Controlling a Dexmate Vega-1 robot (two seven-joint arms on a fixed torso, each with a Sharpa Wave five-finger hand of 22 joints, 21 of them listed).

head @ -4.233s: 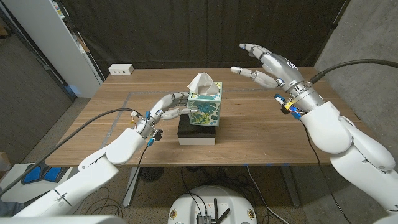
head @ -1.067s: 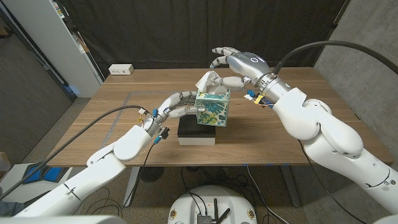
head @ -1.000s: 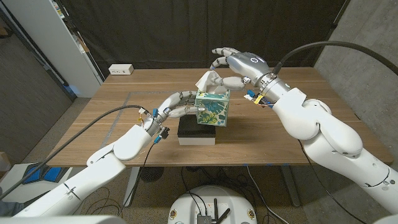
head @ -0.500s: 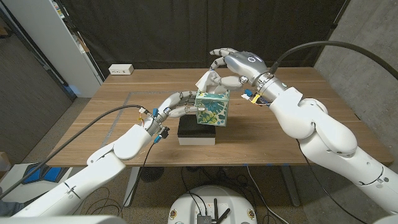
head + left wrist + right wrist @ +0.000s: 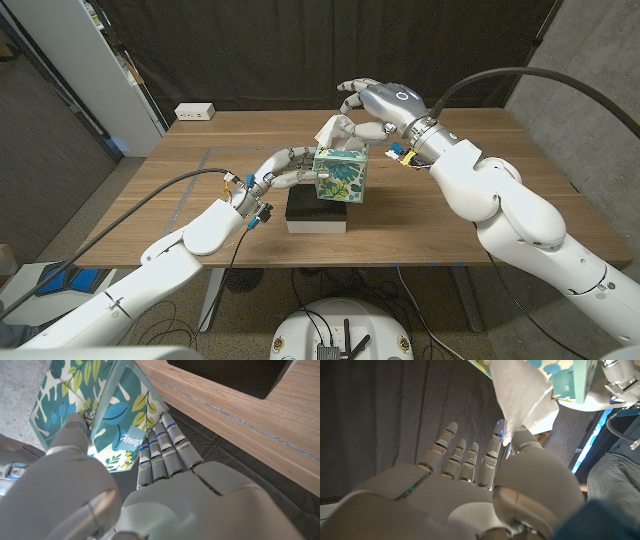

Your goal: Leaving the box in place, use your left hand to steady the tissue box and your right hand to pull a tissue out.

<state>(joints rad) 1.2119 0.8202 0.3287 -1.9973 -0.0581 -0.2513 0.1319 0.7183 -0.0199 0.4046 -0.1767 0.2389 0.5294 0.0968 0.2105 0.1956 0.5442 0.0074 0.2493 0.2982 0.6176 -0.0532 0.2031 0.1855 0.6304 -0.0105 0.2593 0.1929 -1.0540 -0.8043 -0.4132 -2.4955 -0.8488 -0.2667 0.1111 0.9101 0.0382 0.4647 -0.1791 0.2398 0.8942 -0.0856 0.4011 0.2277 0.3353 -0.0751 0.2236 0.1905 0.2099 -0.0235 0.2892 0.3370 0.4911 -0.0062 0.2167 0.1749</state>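
head view: left hand (image 5: pixel 283 170) grips box (image 5: pixel 341 176) to steady it; right hand (image 5: pixel 375 108) about to pinch tissue (image 5: pixel 336 130) for pulling.

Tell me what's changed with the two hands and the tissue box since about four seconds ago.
The right hand has swung in from the table's right side to the top of the tissue box and is now about to pinch the tissue between thumb and finger. The box has tilted and shifted slightly right above the black block. The left hand stays against the box's left side, and the tissue is still in the box.
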